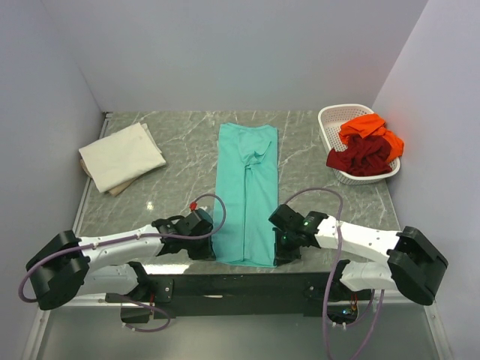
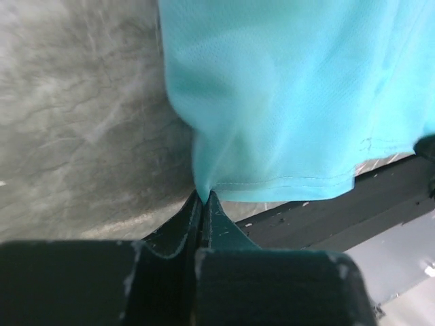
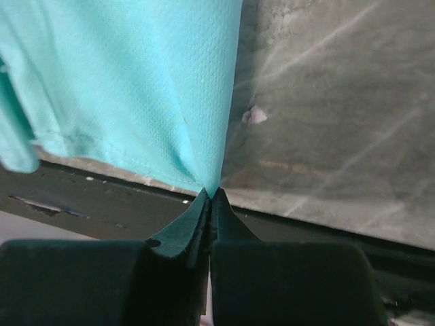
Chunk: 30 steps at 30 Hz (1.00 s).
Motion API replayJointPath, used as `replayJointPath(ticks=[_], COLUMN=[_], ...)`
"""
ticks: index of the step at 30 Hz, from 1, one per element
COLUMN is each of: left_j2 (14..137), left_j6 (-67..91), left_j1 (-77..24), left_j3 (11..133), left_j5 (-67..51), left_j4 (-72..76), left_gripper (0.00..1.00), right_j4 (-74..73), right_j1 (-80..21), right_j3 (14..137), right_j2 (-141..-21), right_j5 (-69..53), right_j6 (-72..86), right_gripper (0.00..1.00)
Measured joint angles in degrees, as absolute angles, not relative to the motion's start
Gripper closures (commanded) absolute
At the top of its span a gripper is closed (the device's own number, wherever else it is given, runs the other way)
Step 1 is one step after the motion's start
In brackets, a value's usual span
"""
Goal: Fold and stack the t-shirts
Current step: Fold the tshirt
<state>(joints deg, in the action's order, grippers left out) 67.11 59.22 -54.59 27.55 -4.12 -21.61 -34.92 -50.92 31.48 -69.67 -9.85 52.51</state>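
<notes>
1. Step in hand, as I read it: fold the long strip end over end. The left gripper [image 2: 203, 202] and right gripper [image 3: 211, 198] each have their jaws pinched together on a near hem corner of the teal short-sleeved cloth t-shirt [image 1: 247, 191].
2. To do it well, I'd raise both corners together at the same height and keep the hem taut between them. Then carry it away from the arms and lay it down square on the collar end, so the side edges line up.
3. The fabric is thin and floppy, so a slow move should stop it bunching.
4. The teal shirt lies mid-table on the grey marble-pattern table [image 1: 172, 202], already narrowed to a strip with a sleeve tucked on top.
5. The cream cloth t-shirt [image 1: 121, 156] sits folded at far left. The bright orange shirt [image 1: 367, 127] and dark red shirt [image 1: 364, 156] are crumpled in the white plastic lattice basket [image 1: 330, 120], far right.
</notes>
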Motion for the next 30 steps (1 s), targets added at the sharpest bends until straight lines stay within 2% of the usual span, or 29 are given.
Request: replayJointPath(ticks=[8,16,30], left_j2=[64.6,66.8,76.2], left_j6=[58.7,55.7,47.9], left_j1=[-54.6,-53.6,-41.5], left_j3=[35.2,41.1,47.3], left_j5=[0.6,4.6,3.5], left_j4=[-26.6,-28.4,-22.6], left_gripper=[1.0,1.0,1.0], right_j4=[-42.6,-45.6,-45.7], right_j1=[-51.0,-48.8,-35.9], right_j3=[40.9,50.1,62.7], right_j2=[-68.0,-71.9,-83.0], right_j5=[-5.6,-0.8,1.1], right_j6=[52.4,49.8,41.2], right_gripper=[1.0,1.0,1.0])
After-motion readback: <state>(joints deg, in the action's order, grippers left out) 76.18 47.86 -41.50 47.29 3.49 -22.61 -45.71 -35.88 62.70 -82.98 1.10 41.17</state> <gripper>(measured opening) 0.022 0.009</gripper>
